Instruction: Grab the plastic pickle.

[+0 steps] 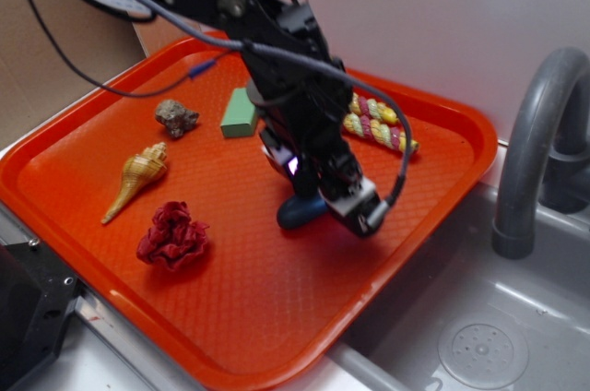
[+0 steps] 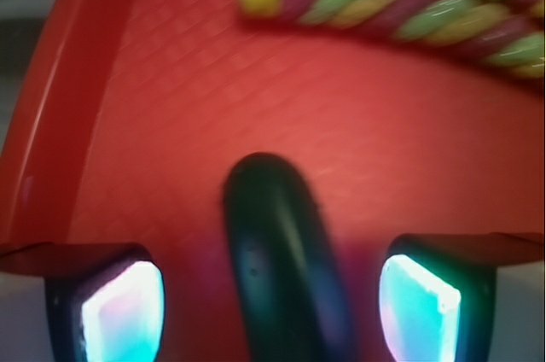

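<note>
Tool (image 2: 271,302) lowered onto the orange tray (image 1: 249,317), fingers spread wide, nothing clenched. Wrist view: two lit pads (image 2: 124,315) sit left and right at the bottom edge, with the plastic pickle (image 2: 286,268) lying between them, running lengthwise up the gap. Clear space shows on each side of it; neither pad touches it. Its rounded far end pokes out beyond the fingertips.

Exterior view: pickle (image 1: 300,212) rests flat on the tray, near the middle, its dark end showing just left of the tool (image 1: 355,207); the rest is hidden under the arm.

Beyond the tool: twisted rope (image 1: 378,121) near the tray's back rim, well apart from the pickle. Green block (image 1: 240,113) behind the arm. Further left, a small rock (image 1: 176,117), a spiral shell (image 1: 136,179), a red crumpled piece (image 1: 172,236). Sink with grey faucet (image 1: 535,147) to the right of the tray.
</note>
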`<state>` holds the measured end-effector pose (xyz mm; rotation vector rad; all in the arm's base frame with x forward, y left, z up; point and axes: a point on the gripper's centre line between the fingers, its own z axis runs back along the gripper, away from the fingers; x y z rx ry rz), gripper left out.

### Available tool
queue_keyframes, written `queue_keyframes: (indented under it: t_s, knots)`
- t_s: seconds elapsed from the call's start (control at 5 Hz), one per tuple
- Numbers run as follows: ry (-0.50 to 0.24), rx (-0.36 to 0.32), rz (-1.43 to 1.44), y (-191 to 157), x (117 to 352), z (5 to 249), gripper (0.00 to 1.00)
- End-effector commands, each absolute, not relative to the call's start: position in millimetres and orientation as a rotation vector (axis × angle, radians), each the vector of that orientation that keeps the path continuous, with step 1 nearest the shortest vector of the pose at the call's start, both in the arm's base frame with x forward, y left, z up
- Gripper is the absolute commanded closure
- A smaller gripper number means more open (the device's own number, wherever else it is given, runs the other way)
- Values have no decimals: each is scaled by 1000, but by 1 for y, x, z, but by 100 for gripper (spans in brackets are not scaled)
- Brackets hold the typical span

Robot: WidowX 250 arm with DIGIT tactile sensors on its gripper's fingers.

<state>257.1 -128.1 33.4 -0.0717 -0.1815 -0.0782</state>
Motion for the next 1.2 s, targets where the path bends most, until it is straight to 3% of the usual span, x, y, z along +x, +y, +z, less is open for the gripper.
queue_keyframes:
  t_s: [0.0, 0.2, 0.6, 1.0]
  knots:
    - [-178, -44, -114, -127, 257, 11, 100]
    - [-210, -13, -97, -113, 252, 36, 100]
    - [-156, 41, -75, -102, 247, 70, 100]
    - [-189, 76, 103, -84, 257, 156, 100]
